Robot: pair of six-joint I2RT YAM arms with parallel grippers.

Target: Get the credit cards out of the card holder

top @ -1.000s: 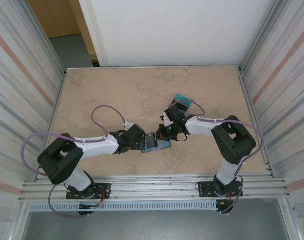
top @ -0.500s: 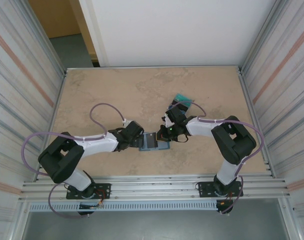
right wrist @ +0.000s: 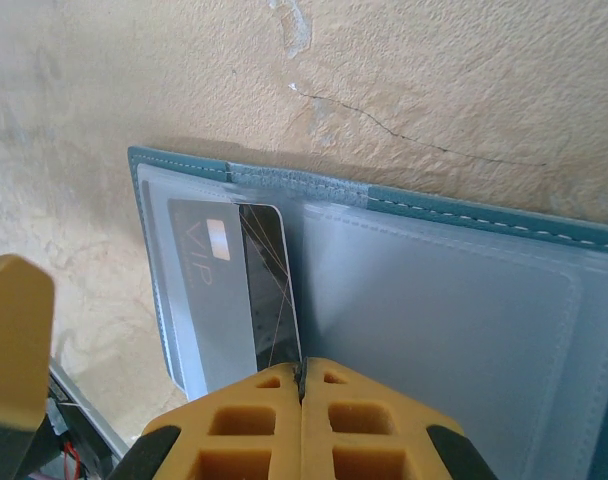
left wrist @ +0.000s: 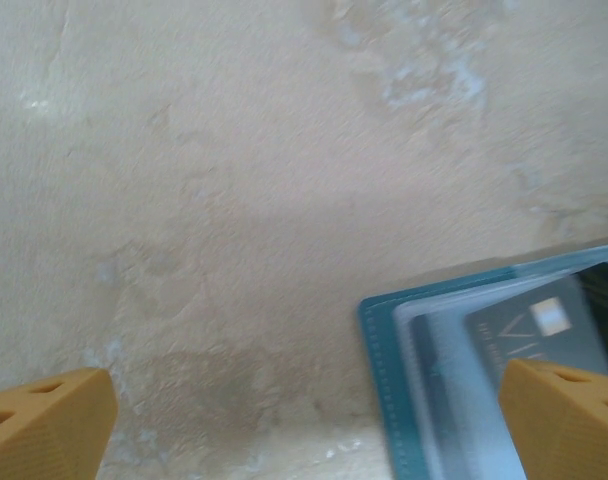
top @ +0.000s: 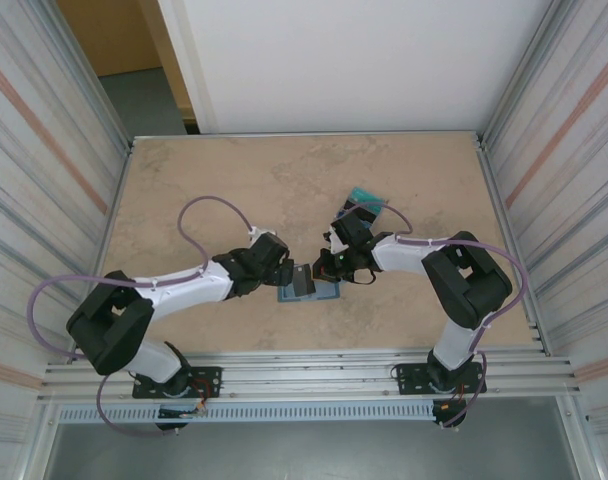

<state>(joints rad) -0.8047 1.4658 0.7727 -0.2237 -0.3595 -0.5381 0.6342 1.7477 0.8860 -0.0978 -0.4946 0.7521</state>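
One black VIP card (right wrist: 229,285) sits in clear pocket of card holder (right wrist: 434,300), open flat on tabletop (top: 234,190) between both arms. Right tool (right wrist: 302,385) has fingers pressed together, tips down on holder at card's corner, likely pinning wallet against sliding (whether card edge is nipped, cannot tell). Left tool (left wrist: 304,420) gapes wide, one finger over holder's card end, other over bare tabletop, seemingly lined up for pull. Pile of credit cards (top: 366,197) lies well apart, beyond right arm.
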